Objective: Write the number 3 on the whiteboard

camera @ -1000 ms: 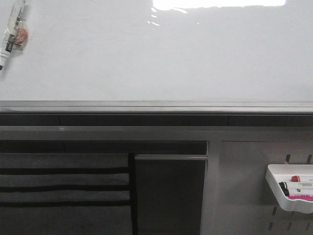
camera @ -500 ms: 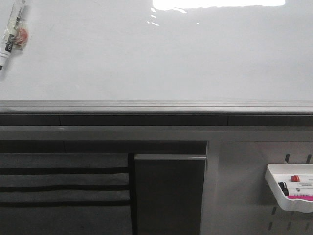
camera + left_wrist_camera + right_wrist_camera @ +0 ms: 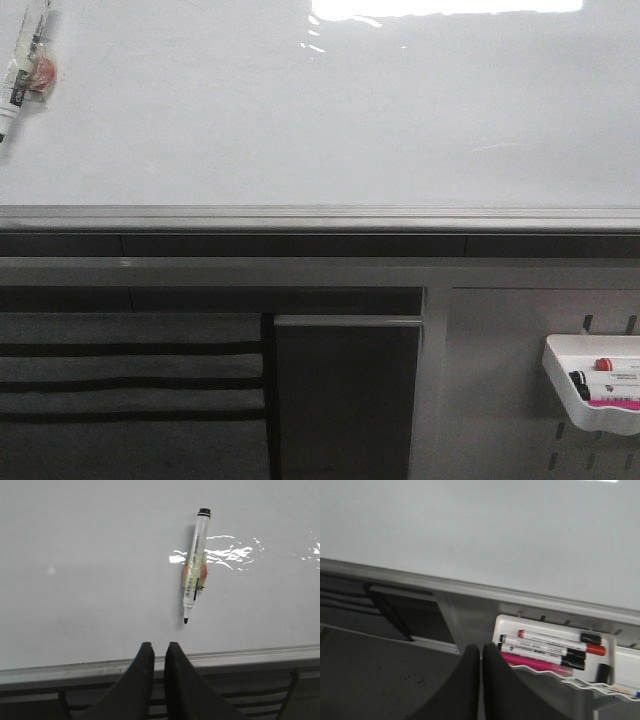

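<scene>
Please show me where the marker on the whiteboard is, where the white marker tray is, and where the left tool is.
marker on the whiteboard [image 3: 195,567], left wrist view, middle of its clear barrel.
white marker tray [image 3: 560,385], front view, its left wall.
left tool [image 3: 159,655], left wrist view, midway between the two dark fingertips.

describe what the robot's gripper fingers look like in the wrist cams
Only the fingers show. The left gripper has two matte black fingers, broad at the base and tapering to rounded tips. The right gripper looks the same: two plain black, smooth, curved fingers. No cables, markings or labels are visible on either, and the arms themselves are out of view.
</scene>
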Robot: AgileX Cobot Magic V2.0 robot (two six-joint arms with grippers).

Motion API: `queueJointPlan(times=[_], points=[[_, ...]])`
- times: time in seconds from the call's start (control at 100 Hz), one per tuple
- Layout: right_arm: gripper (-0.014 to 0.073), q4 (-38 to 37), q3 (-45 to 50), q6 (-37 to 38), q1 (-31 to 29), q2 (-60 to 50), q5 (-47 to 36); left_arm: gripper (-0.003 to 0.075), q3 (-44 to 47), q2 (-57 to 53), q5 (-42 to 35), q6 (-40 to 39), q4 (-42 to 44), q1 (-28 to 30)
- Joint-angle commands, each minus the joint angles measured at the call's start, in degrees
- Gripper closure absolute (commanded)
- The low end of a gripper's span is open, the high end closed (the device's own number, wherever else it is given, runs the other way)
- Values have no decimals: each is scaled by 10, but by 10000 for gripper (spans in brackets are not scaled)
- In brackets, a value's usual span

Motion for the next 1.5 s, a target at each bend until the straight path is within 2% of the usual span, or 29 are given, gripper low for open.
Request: queueJointPlan(times=[0.0, 0.04, 0.1, 0.19, 0.45, 0.89, 1.35, 1.49], points=[[492, 47, -21, -35, 27, 25, -37, 549, -21, 20, -67, -6, 1, -20], [413, 64, -21, -44, 43, 36, -41, 458, -21, 29, -80, -6, 1, -29], [308, 81, -21, -44, 67, 54, -49, 367, -21, 48, -99, -6, 3, -43], [229, 104, -21, -44, 99, 77, -72, 300, -21, 86, -127, -6, 3, -55], [227, 108, -21, -44, 177, 110, -146, 300, -70, 225, -144, -6, 3, -56], [227, 109, -21, -44, 185, 110, -149, 300, -185, 426, -151, -6, 84, -57], [227, 109, -21, -44, 185, 110, -147, 302, -209, 485, -192, -6, 95, -57], [227, 109, -21, -44, 185, 110, -146, 380, -209, 485, -200, -6, 100, -57]])
